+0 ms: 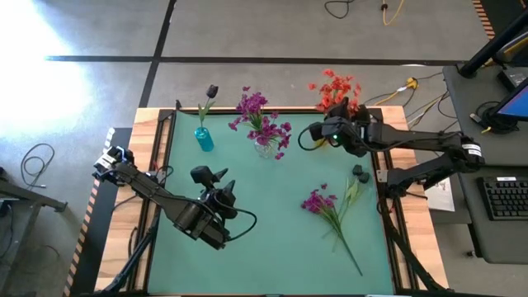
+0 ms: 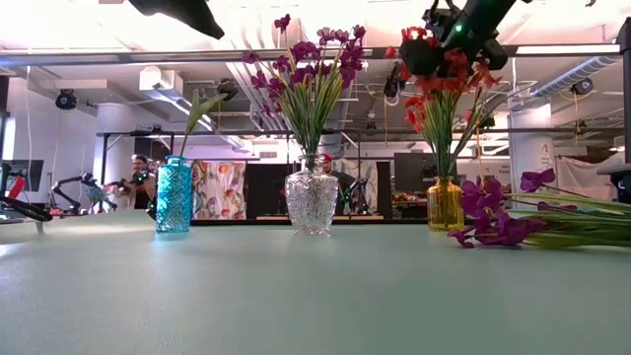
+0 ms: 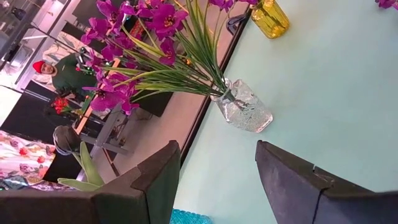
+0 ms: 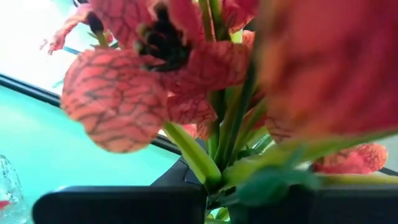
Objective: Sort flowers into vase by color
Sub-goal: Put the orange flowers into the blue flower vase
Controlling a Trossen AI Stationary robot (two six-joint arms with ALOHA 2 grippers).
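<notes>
Three vases stand along the far edge. The blue vase [image 1: 204,139] holds a dark bud [image 1: 212,91]. The clear vase [image 2: 312,202] holds magenta flowers [image 1: 262,120]. The yellow vase [image 2: 445,204] holds orange-red flowers [image 1: 334,89], and my right gripper [image 2: 441,44] is shut among them, above the vase. A magenta flower [image 1: 328,206] lies flat on the mat at the right, with small dark buds [image 1: 360,173] beside it. My left gripper [image 1: 212,174] hovers open over the mat's left middle, facing the clear vase, with nothing between its fingers. My right gripper pinches the orange-red flowers' green stems [image 4: 214,177] between its two fingers, just under the blossoms. It comes from the table's right side, slanting a little downward, with the fingers across the stems. The flowers stand upright and their stems run down into the yellow vase.
The teal mat [image 1: 272,247] has open room in its middle and near part. A wooden border with a black rail [image 1: 157,165] frames it. In the left wrist view a person [image 3: 59,71] sits in the room beyond the far edge.
</notes>
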